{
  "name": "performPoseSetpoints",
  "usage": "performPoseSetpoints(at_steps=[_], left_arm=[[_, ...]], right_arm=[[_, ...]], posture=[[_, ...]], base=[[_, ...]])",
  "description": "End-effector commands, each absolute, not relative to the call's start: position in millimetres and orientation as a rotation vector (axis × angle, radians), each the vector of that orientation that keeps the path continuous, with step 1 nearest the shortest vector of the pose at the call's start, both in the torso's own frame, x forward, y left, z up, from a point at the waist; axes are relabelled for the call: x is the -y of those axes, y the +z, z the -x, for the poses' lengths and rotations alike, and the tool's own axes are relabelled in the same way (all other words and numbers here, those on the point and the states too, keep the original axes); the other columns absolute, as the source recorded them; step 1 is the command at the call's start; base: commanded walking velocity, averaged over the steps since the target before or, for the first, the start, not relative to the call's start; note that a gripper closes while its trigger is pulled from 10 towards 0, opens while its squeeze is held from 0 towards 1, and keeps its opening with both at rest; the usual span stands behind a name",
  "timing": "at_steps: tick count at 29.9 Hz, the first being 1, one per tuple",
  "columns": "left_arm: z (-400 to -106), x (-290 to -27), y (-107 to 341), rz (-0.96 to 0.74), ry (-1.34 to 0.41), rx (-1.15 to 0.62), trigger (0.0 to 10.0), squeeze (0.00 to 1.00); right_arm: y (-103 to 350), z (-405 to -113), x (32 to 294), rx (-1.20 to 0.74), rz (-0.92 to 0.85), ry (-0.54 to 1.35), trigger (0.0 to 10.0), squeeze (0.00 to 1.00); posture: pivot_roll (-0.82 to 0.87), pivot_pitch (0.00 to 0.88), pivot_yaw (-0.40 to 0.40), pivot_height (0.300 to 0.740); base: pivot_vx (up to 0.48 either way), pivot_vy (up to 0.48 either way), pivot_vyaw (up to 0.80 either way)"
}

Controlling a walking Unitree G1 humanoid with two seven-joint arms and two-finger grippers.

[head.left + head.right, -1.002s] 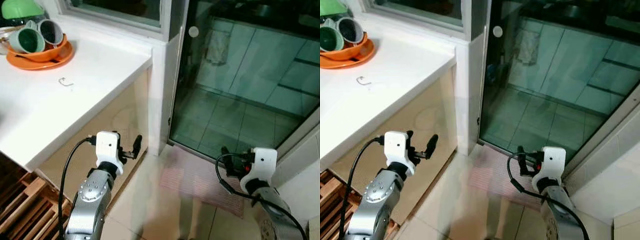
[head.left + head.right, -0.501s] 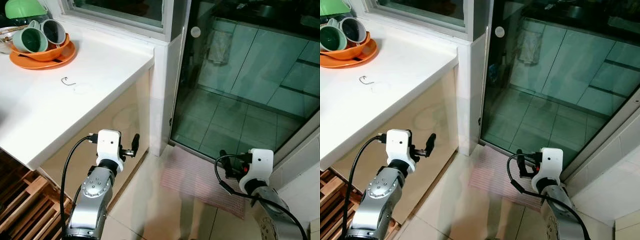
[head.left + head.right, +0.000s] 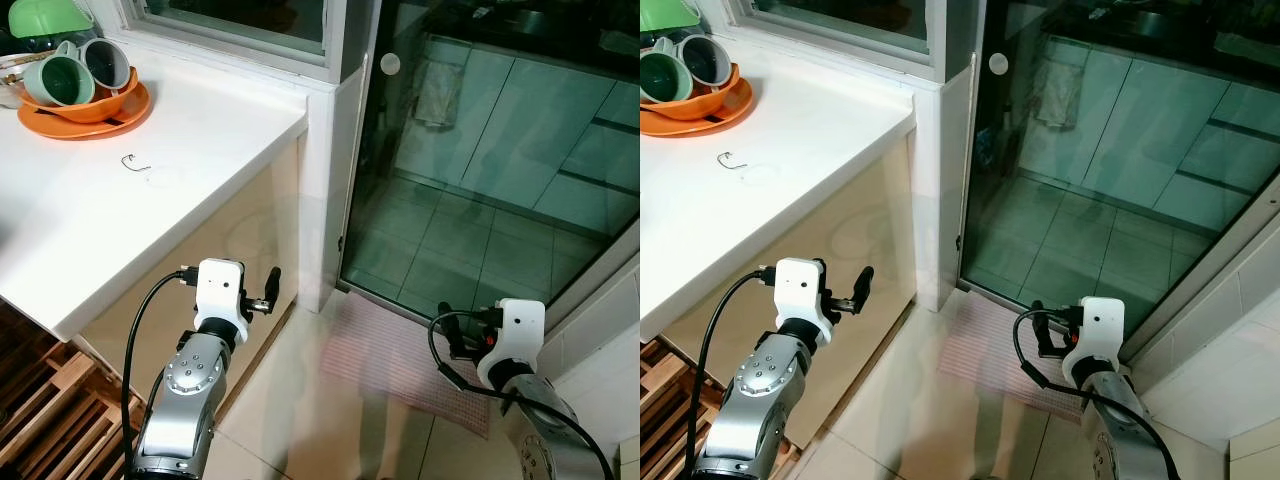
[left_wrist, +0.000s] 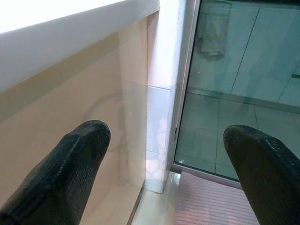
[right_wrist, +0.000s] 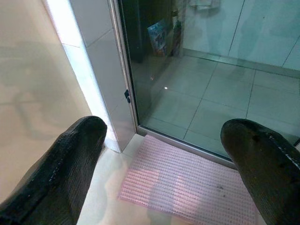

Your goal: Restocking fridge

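Both grippers hold nothing, fingers spread wide: the left gripper (image 4: 164, 173) below the white surface (image 3: 150, 200) edge, the right gripper (image 5: 164, 173) over the pink mat (image 3: 400, 360). Open tiled floor (image 3: 300, 420) lies between them; a glass door (image 3: 480, 180) stands at 12 o'clock. An orange tray (image 3: 85, 110) of cups sits at 10 o'clock. No fridge can be made out.

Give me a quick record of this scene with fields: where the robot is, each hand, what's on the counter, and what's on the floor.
Location: beside a white counter, facing a glass door
Left hand: open, holding nothing, low in front of the counter's beige cabinet side
Right hand: open, holding nothing, above the pink mat
Counter items: orange dish holding green cups; small metal hook
Floor: pink mat at the door's threshold, on pale tiles
Fridge: none seen
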State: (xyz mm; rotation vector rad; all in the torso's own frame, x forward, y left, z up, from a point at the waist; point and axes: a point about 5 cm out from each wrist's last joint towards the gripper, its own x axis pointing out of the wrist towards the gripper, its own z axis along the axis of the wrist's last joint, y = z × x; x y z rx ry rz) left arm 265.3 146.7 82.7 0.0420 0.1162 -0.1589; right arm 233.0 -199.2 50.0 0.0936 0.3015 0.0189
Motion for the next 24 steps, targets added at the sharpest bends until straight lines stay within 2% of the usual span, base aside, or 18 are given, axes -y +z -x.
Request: performPoseSetpoints(at_steps=[1,13,17,24], left_arm=[[-267,-145,81,-0.052,-0.163,-0.122,10.0,0.00],[-268,-145,82,-0.058,-0.167,-0.116,10.0,0.00],[-268,-142,70,0.135,-0.146,-0.223,10.0,0.00],[-270,-139,71,0.084,-0.180,-0.208,10.0,0.00]], right_arm=[[52,-235,200,-0.296,-0.085,0.021,10.0,0.15],[53,-236,199,-0.293,-0.091,0.034,10.0,0.15],[55,-244,189,-0.267,-0.089,0.125,10.0,0.15],[53,-248,187,-0.289,-0.090,0.158,10.0,0.15]], posture=[[-0.06,0.000,-0.030,0.740],[-0.06,0.000,-0.030,0.740],[-0.05,0.000,-0.025,0.740],[-0.05,0.000,-0.040,0.740]], base=[[0.000,0.000,0.00],[0.000,0.000,0.00],[0.000,0.000,0.00],[0.000,0.000,0.00]])
